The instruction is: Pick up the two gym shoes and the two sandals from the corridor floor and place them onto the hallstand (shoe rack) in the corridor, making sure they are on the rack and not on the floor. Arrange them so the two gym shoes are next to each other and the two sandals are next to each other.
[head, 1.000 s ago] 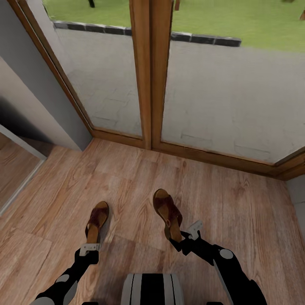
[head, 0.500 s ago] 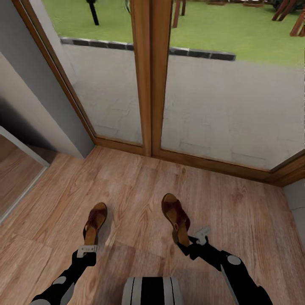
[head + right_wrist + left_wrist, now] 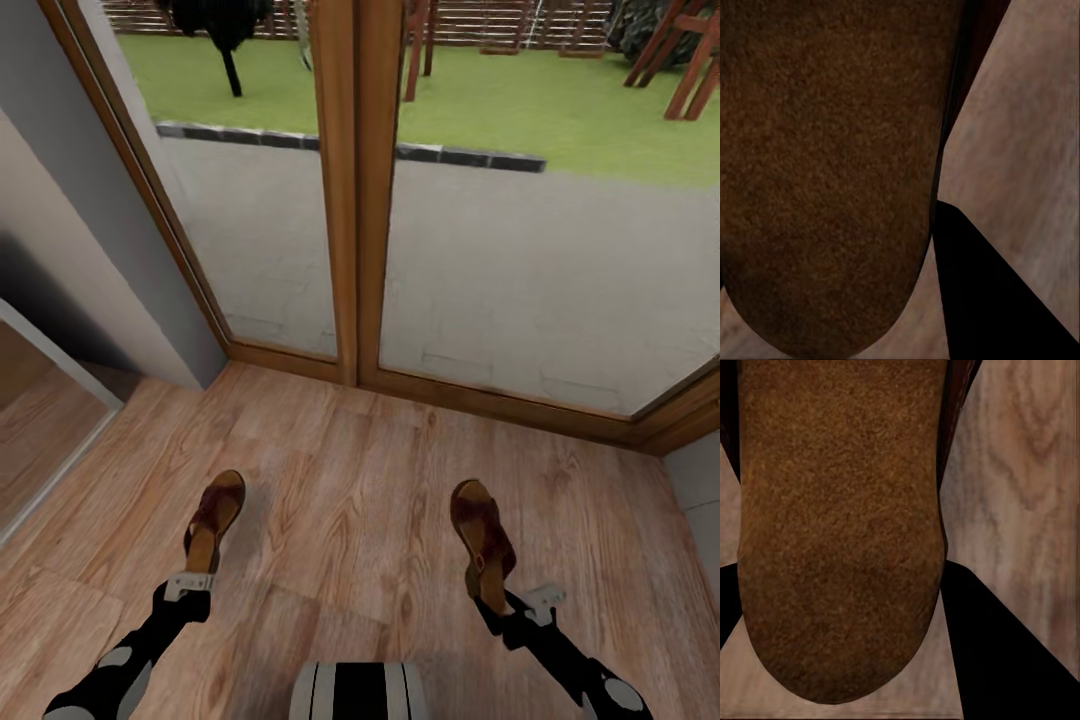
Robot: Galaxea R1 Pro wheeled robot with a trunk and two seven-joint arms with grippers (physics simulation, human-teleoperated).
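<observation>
Wood-plank floor (image 3: 350,480) runs ahead of you to a glass door (image 3: 500,250) with a wooden frame; grey paving and a green lawn lie beyond the glass. A grey wall (image 3: 80,270) stands at your left.

Your left gripper (image 3: 190,583) is clamped on the heel end of the left sandal (image 3: 212,520), whose toe points away toward the door. In the left wrist view the sandal's tan footbed (image 3: 840,525) runs between the dark fingers (image 3: 1012,660), with floor planks beside it.

Your right gripper (image 3: 515,605) is clamped on the heel end of the right sandal (image 3: 482,535), also toe-forward and leaning slightly toward your left. The right wrist view has its darker footbed (image 3: 825,172) close up, one black finger (image 3: 982,292) beside it.

You can tell from these views that both sandals are off the floor. The two sandals are well apart, one on each side of your trunk (image 3: 360,690).
</observation>
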